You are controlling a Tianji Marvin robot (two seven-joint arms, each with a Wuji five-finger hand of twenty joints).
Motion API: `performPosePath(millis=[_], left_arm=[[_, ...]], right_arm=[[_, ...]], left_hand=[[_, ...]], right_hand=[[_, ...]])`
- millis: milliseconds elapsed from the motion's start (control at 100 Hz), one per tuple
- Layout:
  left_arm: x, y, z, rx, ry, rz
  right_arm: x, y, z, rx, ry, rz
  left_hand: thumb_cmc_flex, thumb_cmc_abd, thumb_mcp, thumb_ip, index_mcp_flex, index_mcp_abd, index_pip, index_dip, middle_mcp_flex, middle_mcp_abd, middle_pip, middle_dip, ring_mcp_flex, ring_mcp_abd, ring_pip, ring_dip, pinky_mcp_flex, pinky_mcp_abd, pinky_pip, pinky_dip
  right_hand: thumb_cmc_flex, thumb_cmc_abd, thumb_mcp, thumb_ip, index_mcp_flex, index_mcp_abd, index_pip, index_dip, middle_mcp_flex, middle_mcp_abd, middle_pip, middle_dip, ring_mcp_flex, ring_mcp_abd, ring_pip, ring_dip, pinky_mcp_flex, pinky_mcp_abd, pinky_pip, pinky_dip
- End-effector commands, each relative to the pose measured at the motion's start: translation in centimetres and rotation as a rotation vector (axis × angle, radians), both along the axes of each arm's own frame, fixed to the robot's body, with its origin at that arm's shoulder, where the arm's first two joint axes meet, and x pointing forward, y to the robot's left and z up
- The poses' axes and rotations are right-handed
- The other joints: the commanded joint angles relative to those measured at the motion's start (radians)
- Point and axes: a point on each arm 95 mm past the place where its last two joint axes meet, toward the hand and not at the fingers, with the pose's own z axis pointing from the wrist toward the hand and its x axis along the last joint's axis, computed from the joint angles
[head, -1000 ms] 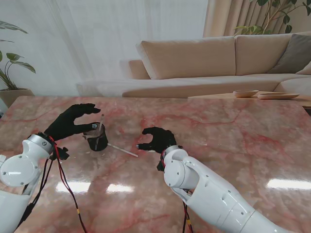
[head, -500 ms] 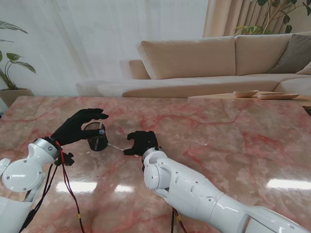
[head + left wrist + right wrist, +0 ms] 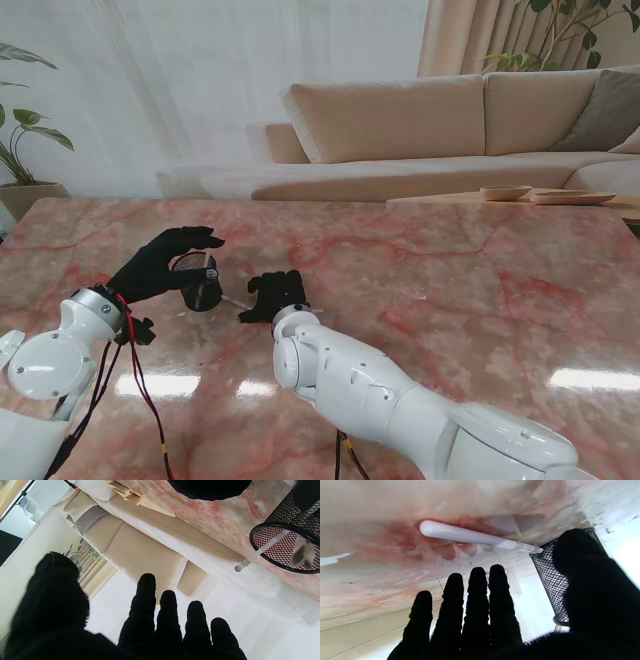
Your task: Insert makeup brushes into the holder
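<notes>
From the stand I see the black mesh holder [image 3: 202,286] toward the left edge of the marble tabletop [image 3: 450,260], my left robot hand [image 3: 165,262] arched over its rim, fingers apart and holding nothing. My right robot hand [image 3: 275,296] hovers just beside it over a white makeup brush [image 3: 233,299], fingers spread, not gripping. The left wrist view shows a brush [image 3: 262,548] leaning inside the holder [image 3: 287,527]. The right wrist view shows the white brush [image 3: 475,536] flat on the tabletop, its tip touching the holder [image 3: 550,577].
</notes>
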Motion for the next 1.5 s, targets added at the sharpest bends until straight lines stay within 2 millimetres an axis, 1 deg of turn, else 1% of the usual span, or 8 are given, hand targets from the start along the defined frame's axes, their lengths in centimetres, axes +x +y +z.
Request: performPosePath(millis=[0, 200, 360, 510, 640, 770, 1110, 1490], left_arm=[[-0.2, -0.1, -0.3, 0.0, 0.004, 0.001], [-0.3, 0.0, -0.3, -0.006, 0.0, 0.006], [-0.4, 0.1, -0.3, -0.007, -0.006, 0.011], [-0.4, 0.2, -0.4, -0.015, -0.005, 0.022], [-0.5, 0.3, -0.4, -0.017, -0.005, 0.026], [-0.5, 0.3, -0.4, -0.022, -0.009, 0.028], [-0.7, 0.5, -0.5, -0.039, -0.013, 0.037], [-0.7, 0.5, -0.6, -0.057, -0.015, 0.043]], right_arm=[[-0.2, 0.7, -0.1, 0.004, 0.021, 0.006], [0.1, 0.6, -0.9, -0.023, 0.026, 0.0], [0.3, 0.6, -1.6, -0.039, 0.035, 0.002], [0.2, 0.6, -2.2, -0.044, 0.043, 0.012], [0.1, 0.4, -2.5, -0.05, 0.042, 0.03], [-0.2, 0.4, -2.8, -0.066, 0.041, 0.048], [-0.5, -0.4, -3.9, -0.137, 0.052, 0.039], [0.0, -1.9, -4.3, -0.226, 0.047, -0.02]], left_hand=[[0.019, 0.028, -0.039, 0.023, -0.026, -0.013, 0.012, -0.009, -0.033, -0.015, -0.017, -0.016, -0.027, -0.051, -0.023, -0.009, -0.006, -0.01, 0.019, 0.005], [0.024, 0.027, -0.038, 0.023, -0.019, -0.014, 0.017, -0.007, -0.031, -0.013, -0.016, -0.016, -0.025, -0.05, -0.022, -0.008, -0.006, -0.008, 0.023, 0.006], [0.025, 0.024, -0.037, 0.022, 0.004, -0.015, 0.031, -0.001, -0.026, -0.011, -0.015, -0.015, -0.022, -0.047, -0.022, -0.007, -0.009, 0.002, 0.025, 0.006], [0.026, 0.023, -0.035, 0.022, 0.007, -0.016, 0.042, 0.006, -0.023, -0.009, -0.016, -0.016, -0.02, -0.048, -0.022, -0.007, -0.012, 0.001, 0.018, 0.001], [0.027, 0.022, -0.034, 0.021, 0.007, -0.017, 0.046, 0.008, -0.022, -0.009, -0.015, -0.016, -0.019, -0.048, -0.021, -0.007, -0.011, 0.001, 0.016, 0.001], [0.025, 0.024, -0.032, 0.021, 0.007, -0.019, 0.048, 0.01, -0.021, -0.009, -0.015, -0.015, -0.019, -0.047, -0.021, -0.006, -0.011, -0.001, 0.014, 0.0], [0.026, 0.025, -0.025, 0.021, 0.011, -0.019, 0.053, 0.013, -0.017, -0.008, -0.013, -0.014, -0.016, -0.045, -0.02, -0.005, -0.01, 0.0, 0.011, 0.0], [0.021, 0.032, -0.016, 0.023, 0.01, -0.019, 0.053, 0.013, -0.014, -0.004, -0.014, -0.014, -0.014, -0.042, -0.02, -0.005, -0.011, 0.007, 0.012, 0.002]], right_hand=[[0.028, -0.018, 0.007, -0.013, 0.007, -0.016, 0.011, 0.011, -0.02, -0.016, 0.022, 0.024, -0.039, -0.026, 0.022, 0.023, -0.021, -0.022, 0.005, -0.007], [0.099, -0.018, 0.042, -0.018, 0.039, -0.033, 0.035, 0.027, 0.019, -0.024, 0.037, 0.035, -0.021, -0.028, 0.039, 0.027, -0.011, -0.021, 0.01, 0.001], [0.078, -0.089, 0.328, -0.079, 0.095, -0.073, 0.106, 0.086, 0.101, -0.041, 0.045, 0.047, -0.004, -0.033, 0.052, 0.023, -0.003, -0.025, 0.017, 0.011], [0.098, -0.097, 0.375, -0.11, 0.163, -0.105, 0.164, 0.121, 0.171, -0.051, 0.069, 0.06, 0.02, -0.035, 0.062, 0.023, -0.001, -0.025, 0.021, 0.007], [0.16, -0.136, 0.359, -0.213, 0.188, -0.169, 0.375, 0.006, 0.251, -0.06, 0.074, 0.142, 0.055, -0.037, 0.075, 0.025, 0.005, -0.022, 0.034, -0.003], [0.197, -0.161, 0.344, -0.229, 0.24, -0.221, 0.531, -0.088, 0.335, -0.066, 0.061, 0.206, 0.102, -0.041, 0.098, 0.039, 0.02, -0.019, 0.057, 0.0], [0.229, -0.151, 0.367, -0.245, 0.397, -0.263, 0.611, -0.117, 0.512, -0.065, 0.054, 0.237, 0.229, -0.036, 0.159, 0.069, 0.064, -0.007, 0.115, 0.007], [0.15, -0.165, 0.581, -0.182, 0.361, -0.274, 0.58, 0.263, 0.427, -0.051, 0.111, 0.299, 0.166, -0.032, 0.194, 0.094, 0.021, -0.014, 0.157, 0.01]])
